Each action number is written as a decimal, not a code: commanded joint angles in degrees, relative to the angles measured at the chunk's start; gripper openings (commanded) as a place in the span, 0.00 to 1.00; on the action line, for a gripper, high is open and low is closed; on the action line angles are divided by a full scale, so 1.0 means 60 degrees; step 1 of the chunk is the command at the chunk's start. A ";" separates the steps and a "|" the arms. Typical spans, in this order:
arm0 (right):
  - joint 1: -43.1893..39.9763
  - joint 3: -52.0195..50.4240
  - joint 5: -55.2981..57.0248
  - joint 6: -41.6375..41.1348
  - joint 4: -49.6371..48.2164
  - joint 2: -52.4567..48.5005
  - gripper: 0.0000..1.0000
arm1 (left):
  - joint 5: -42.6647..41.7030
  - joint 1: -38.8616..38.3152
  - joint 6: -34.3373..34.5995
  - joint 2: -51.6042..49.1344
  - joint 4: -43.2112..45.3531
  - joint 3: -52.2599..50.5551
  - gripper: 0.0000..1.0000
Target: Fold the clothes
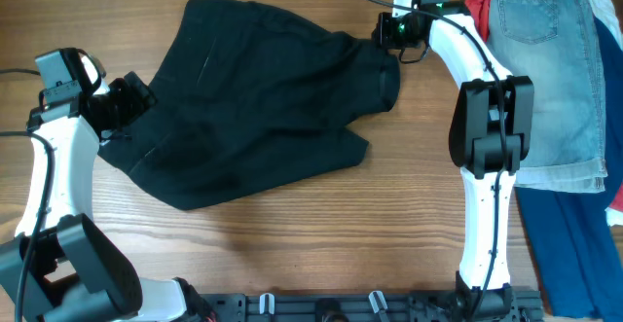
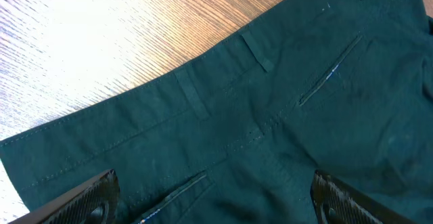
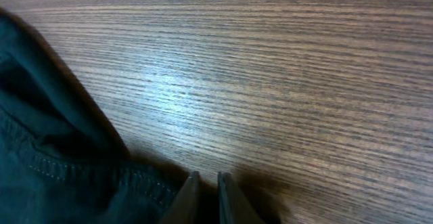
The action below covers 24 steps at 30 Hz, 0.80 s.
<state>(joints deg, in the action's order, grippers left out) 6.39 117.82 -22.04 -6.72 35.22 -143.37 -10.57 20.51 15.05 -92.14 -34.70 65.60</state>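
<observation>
One black garment lies rumpled, spread out — waistband, belt loops showing.

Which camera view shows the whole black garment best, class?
The overhead view: the black garment lies spread out, almost its whole outline visible. The left wrist view shows only its waistband, belt loops and two pocket slits; the right wrist view catches just a stitched edge.

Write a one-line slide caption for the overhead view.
Black garment lies rumpled on the wooden table, open left hand at one end, shut right hand at the other.
</observation>
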 commanded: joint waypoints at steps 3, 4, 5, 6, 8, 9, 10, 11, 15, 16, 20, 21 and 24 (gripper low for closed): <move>0.0000 0.0058 0.0663 0.0018 -0.0506 0.0073 0.04 | 0.0025 -0.0025 -0.0229 0.0091 0.0106 -0.0040 0.90; -0.0015 0.0135 0.1031 -0.0036 -0.0692 0.0153 0.04 | 0.0025 -0.0025 -0.0229 0.0091 0.0106 -0.0040 0.91; -0.0073 0.0335 0.1694 -0.0164 -0.1042 0.0266 0.04 | 0.0025 -0.0025 -0.0229 0.0091 0.0106 -0.0040 0.90; -0.0135 0.0514 0.1942 -0.0175 -0.1239 0.0302 0.04 | 0.0025 -0.0025 -0.0229 0.0091 0.0106 -0.0040 0.91; -0.0299 0.0769 0.2320 -0.0415 -0.1628 0.0306 0.04 | 0.0022 -0.0029 -0.0226 0.0091 0.0106 -0.0036 0.91; -0.0404 0.0801 0.2401 -0.0412 -0.1843 0.0306 0.04 | 0.0022 -0.0029 -0.0226 0.0091 0.0106 -0.0040 0.90; -0.0517 0.0801 0.2339 -0.0415 -0.1996 0.0306 0.04 | 0.0022 -0.0029 -0.0226 0.0091 0.0106 -0.0040 0.90; -0.0605 0.0801 0.1985 -0.0368 -0.1974 0.0306 0.04 | 0.0022 -0.0029 -0.0226 0.0091 0.0106 -0.0040 0.90; -0.0707 0.0801 0.0510 -0.0375 0.0233 0.0313 0.50 | 0.0018 -0.0029 -0.0222 0.0091 0.0106 -0.0040 0.90; -0.0663 0.0801 0.0033 -0.0372 0.1129 0.0313 0.57 | 0.0018 -0.0029 -0.0222 0.0091 0.0102 -0.0040 0.91; -0.0463 0.0801 -0.0579 -0.0310 0.2579 0.0310 0.62 | 0.0022 -0.0029 -0.0226 0.0091 0.0106 -0.0040 0.91; -0.0423 0.0801 -0.0641 -0.0379 0.2612 0.0310 0.63 | 0.0022 -0.0029 -0.0226 0.0087 0.0106 -0.0040 0.91; -0.0313 0.0798 -0.1056 -0.0437 0.2557 0.0306 0.65 | 0.0022 -0.0029 -0.0226 0.0087 0.0106 -0.0040 0.91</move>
<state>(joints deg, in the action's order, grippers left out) 3.97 122.13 -24.27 -8.95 50.61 -143.06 -10.57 20.51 15.05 -92.14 -34.26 65.60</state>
